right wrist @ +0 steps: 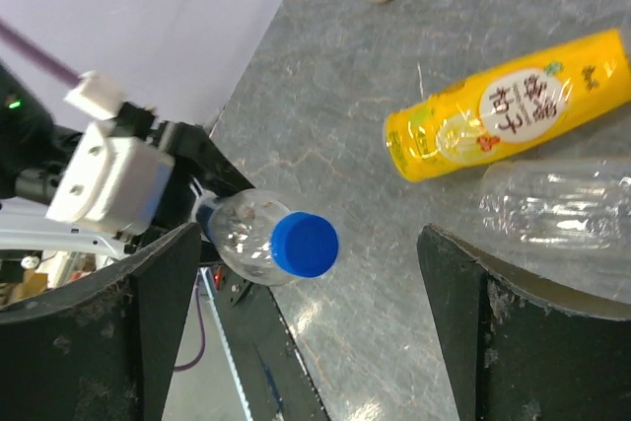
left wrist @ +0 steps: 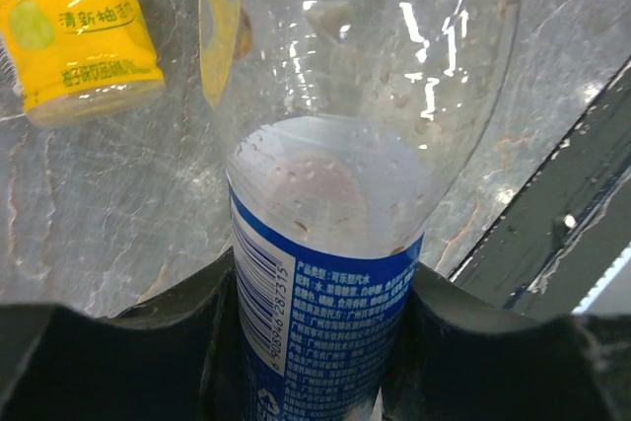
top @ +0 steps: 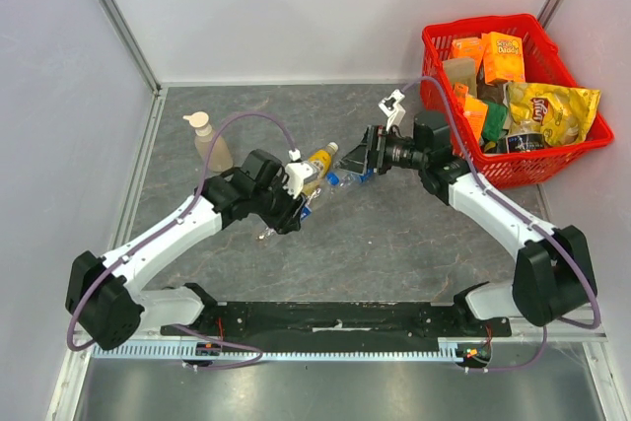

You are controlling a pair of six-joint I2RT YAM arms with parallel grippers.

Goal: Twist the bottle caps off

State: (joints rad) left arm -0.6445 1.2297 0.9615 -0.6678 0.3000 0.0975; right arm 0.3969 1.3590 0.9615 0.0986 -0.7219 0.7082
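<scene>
My left gripper (left wrist: 323, 278) is shut on a clear bottle with a blue label (left wrist: 325, 322), gripping it around the label. In the right wrist view this bottle (right wrist: 242, 234) sticks out toward the camera, and its blue cap (right wrist: 305, 245) is still on it. My right gripper (right wrist: 308, 236) is open, with its fingertips just short of the cap and touching nothing. A yellow juice bottle (right wrist: 508, 105) and another clear bottle (right wrist: 562, 206) lie on the table beyond. In the top view the two grippers face each other at mid-table, left (top: 299, 202) and right (top: 353, 160).
A beige pump soap bottle (top: 210, 145) stands at the back left. A red basket (top: 434, 46) full of snack packets sits at the back right, close behind my right arm. White walls close the table on three sides.
</scene>
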